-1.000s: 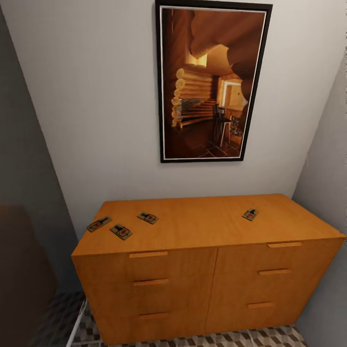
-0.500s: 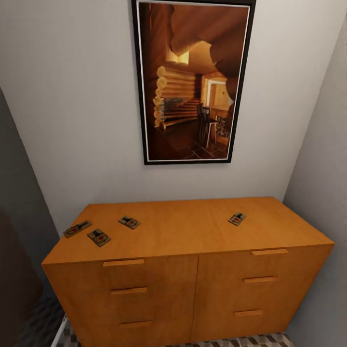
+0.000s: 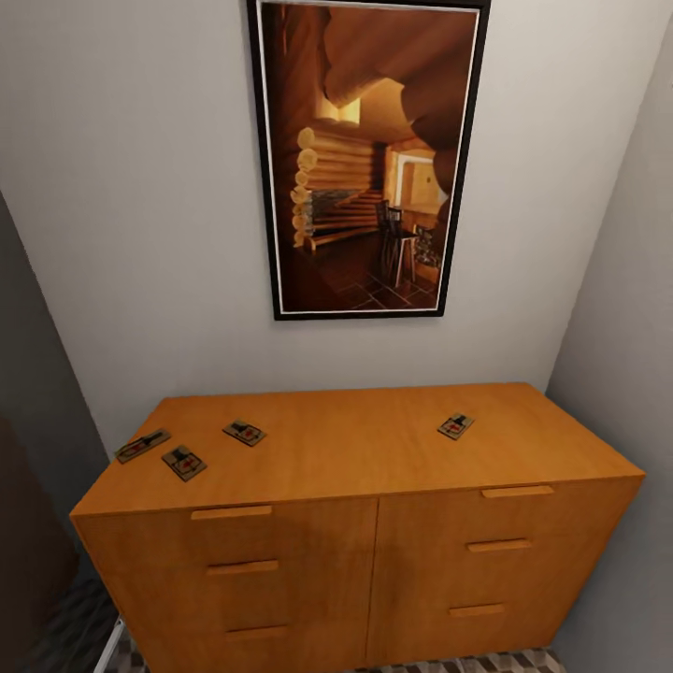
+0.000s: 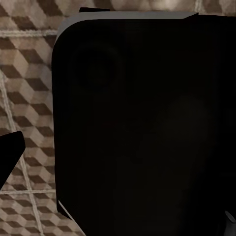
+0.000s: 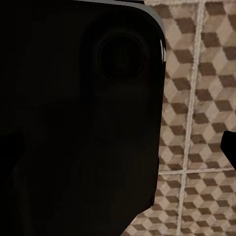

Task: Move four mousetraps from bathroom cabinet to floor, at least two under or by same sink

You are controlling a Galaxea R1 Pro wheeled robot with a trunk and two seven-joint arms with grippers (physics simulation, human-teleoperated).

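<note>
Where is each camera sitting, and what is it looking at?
Head view: up on the robot's head, looking forward and down at the cabinet, four mousetraps on top, and a picture on the wall.
Left wrist view: by the left gripper, facing the bathroom floor past a dark part of the robot.
Right wrist view: by the right gripper, the same.
Both wrist views share the cube-patterned floor.

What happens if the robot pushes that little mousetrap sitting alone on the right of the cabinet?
The lone mousetrap lies flat on the cabinet top, so it would probably slide, not roll or tip. It looks small and thin, so likely light and hard to pinch.
</note>
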